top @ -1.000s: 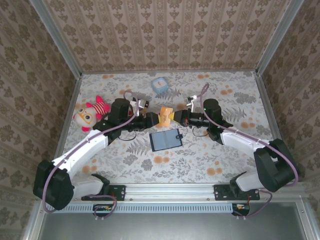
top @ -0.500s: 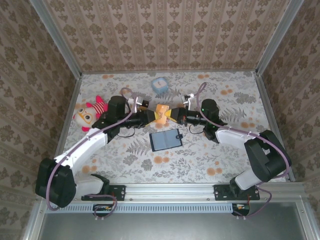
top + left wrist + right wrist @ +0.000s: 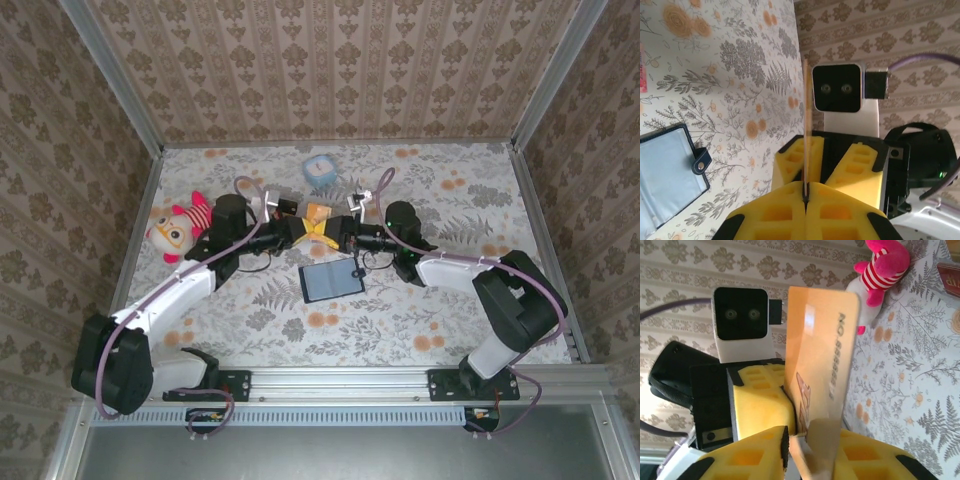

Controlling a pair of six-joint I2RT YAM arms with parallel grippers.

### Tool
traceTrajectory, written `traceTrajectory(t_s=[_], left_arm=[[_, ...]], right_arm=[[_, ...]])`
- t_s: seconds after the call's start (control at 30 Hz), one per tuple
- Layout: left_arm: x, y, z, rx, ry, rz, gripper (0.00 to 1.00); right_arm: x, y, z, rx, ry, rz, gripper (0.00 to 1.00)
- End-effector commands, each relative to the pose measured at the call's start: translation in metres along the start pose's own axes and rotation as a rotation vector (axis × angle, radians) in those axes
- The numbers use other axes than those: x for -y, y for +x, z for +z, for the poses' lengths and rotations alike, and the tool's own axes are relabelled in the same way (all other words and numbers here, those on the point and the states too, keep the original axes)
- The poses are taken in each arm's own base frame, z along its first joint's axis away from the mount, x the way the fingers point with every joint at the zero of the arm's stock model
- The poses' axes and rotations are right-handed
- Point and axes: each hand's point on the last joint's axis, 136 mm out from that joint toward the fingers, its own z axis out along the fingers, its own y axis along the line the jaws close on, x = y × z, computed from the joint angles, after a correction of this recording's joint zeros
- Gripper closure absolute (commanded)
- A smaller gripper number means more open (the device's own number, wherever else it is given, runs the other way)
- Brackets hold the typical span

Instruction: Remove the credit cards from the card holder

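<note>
Handover of credit card [image 3: 822,350]: left end effector [image 3: 805,197] newly clamped on it (seen edge-on). Hold of right end effector [image 3: 811,437] loose; release likely next.

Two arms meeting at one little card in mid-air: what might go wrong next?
The left gripper clamps the credit card only with its fingertips, so the card might slip and drop when the right gripper pulls away. The grippers are nearly touching, so a small misjudged move may knock them together.
</note>
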Motion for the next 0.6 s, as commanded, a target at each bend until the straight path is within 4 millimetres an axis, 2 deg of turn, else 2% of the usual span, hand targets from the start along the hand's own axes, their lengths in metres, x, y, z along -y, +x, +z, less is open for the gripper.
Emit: traceTrajectory(t_s=[0.0, 0.13, 0.3, 0.47, 0.5, 0.57], left_arm=[[0.008, -0.013, -0.004, 0.085, 0.027, -0.022, 1.00], [-0.001, -0.024, -0.015, 0.132, 0.015, -0.050, 1.00], [-0.007, -0.023, -0.018, 0.152, 0.008, -0.074, 1.00], [-0.007, -0.029, -0.023, 0.194, 0.007, -0.079, 1.00], [-0.009, -0.031, -0.024, 0.200, -0.002, -0.079, 0.98], [-0.015, -0.033, -0.028, 0.211, -0.037, -0.080, 0.78]], right_arm=[[-0.026, -0.009, 0.006, 0.056, -0.070, -0.040, 0.78], [-0.027, -0.015, 0.003, 0.101, -0.063, -0.041, 0.82], [-0.031, -0.022, 0.008, 0.139, -0.071, -0.007, 0.87], [-0.035, -0.027, 0.017, 0.180, -0.075, 0.020, 0.98], [-0.032, -0.030, 0.019, 0.188, -0.065, 0.023, 1.00], [-0.026, -0.032, 0.023, 0.181, -0.027, 0.009, 1.00]])
